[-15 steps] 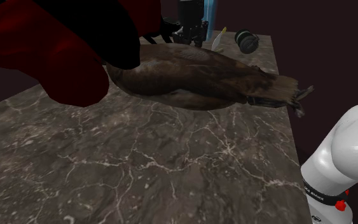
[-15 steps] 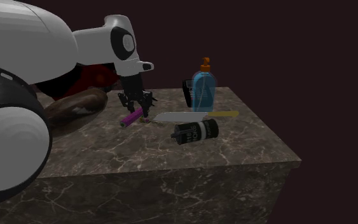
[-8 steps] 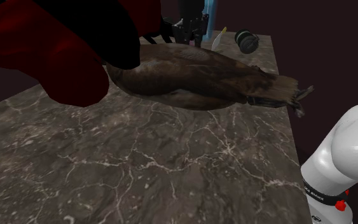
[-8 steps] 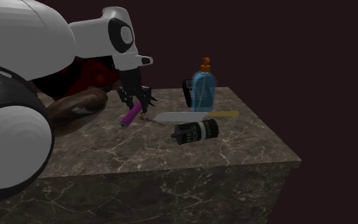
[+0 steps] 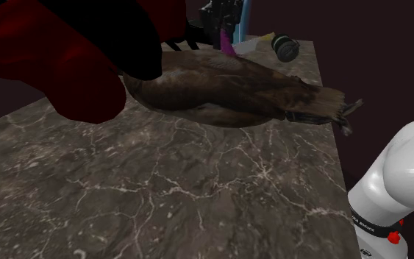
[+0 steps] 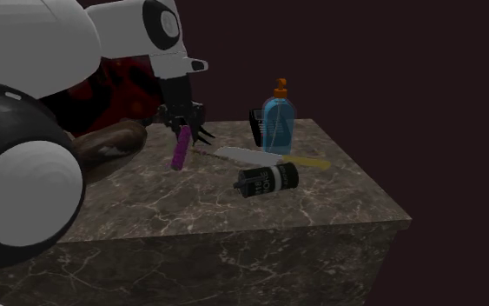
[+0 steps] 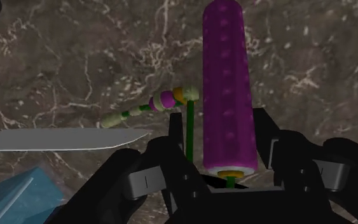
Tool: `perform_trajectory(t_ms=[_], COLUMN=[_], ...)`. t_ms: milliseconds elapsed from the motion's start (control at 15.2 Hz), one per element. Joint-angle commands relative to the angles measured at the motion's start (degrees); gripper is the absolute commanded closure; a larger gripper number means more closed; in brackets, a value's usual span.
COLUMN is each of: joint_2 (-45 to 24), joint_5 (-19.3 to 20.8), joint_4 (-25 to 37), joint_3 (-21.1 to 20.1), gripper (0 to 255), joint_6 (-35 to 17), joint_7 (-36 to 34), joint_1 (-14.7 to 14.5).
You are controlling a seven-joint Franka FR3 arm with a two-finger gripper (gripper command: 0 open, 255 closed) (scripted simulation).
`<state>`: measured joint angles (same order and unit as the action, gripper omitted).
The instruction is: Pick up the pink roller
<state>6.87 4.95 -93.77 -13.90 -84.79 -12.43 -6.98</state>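
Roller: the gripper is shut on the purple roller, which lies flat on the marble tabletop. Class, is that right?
Not quite. The gripper is shut on the purple roller, but the roller is not lying flat on the marble tabletop: it hangs nearly upright, clasped at its upper end. The second exterior view shows this.

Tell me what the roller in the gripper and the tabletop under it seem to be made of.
The roller: magenta, matte, covered in small darker dots; looks like foam or soft rubber, but the look leaves that open. The tabletop: dark grey-brown with pale branching veins, marble-like stone, faintly glossy.
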Motion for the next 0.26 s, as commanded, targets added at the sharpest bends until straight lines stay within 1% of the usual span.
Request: perform_trajectory(t_ms=[0, 66, 198], joint_2=[-0.6, -0.9, -1.0], joint_5=[0.2, 0.2, 0.2], joint_4=[2.3, 3.5, 3.7], joint_3=[-0.1, -0.1, -0.1], gripper=[255, 255, 255], joint_6=[1.8, 2.6, 2.7], joint_7=[0.1, 0.1, 0.1], joint_1=[0.0, 0.0, 0.0])
